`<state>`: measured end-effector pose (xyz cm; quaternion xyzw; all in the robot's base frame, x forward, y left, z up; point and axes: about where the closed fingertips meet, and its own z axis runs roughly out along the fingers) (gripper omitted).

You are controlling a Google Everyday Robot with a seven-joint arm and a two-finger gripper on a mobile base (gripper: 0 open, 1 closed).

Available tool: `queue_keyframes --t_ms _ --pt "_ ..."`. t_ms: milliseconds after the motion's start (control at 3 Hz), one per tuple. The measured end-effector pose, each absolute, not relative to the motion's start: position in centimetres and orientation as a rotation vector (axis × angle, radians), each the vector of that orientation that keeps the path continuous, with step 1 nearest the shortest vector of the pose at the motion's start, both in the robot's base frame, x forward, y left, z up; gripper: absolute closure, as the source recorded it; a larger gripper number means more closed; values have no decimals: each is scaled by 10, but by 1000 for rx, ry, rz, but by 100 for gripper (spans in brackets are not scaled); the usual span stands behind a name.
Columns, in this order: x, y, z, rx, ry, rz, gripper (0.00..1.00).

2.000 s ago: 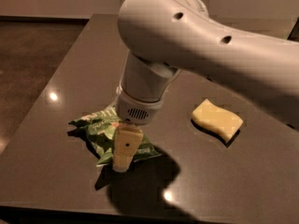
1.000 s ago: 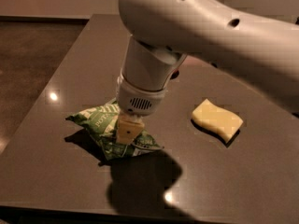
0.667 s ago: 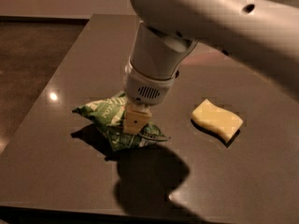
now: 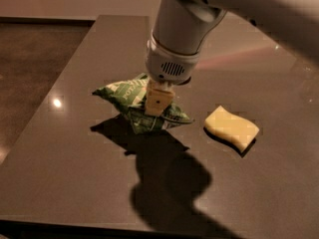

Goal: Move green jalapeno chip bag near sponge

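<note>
Two jaws pinch crinkly bag [image 4: 124, 94], seemingly lifted, near wavy sponge [image 4: 232, 128].

Bag [image 4: 127, 96]: crumpled, glossy green with white lettering, held just above the tabletop [image 4: 75, 173] over its own shadow, left of the sponge and apart from it.
Sponge [image 4: 232, 127]: pale yellow block with wavy sides, lying flat.
Gripper [image 4: 158, 101]: pinching the bag's middle.

You have one green jalapeno chip bag [image 4: 122, 92] and one sponge [image 4: 232, 128] to count on the one dark worktop [image 4: 75, 173], which makes two loose things in all. You also see one arm [image 4: 184, 29] with one gripper [image 4: 156, 108], which is over the middle of the worktop near the sponge, clamped on the green jalapeno chip bag.
</note>
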<state>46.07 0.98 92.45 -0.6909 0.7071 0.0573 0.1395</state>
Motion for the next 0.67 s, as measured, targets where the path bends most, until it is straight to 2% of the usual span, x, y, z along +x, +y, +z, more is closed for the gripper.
queue_keyframes --t_ms 333,667 --pt "477 -10 931 -1977 2077 103 100" --pt "486 -32 928 -1975 2115 70 84"
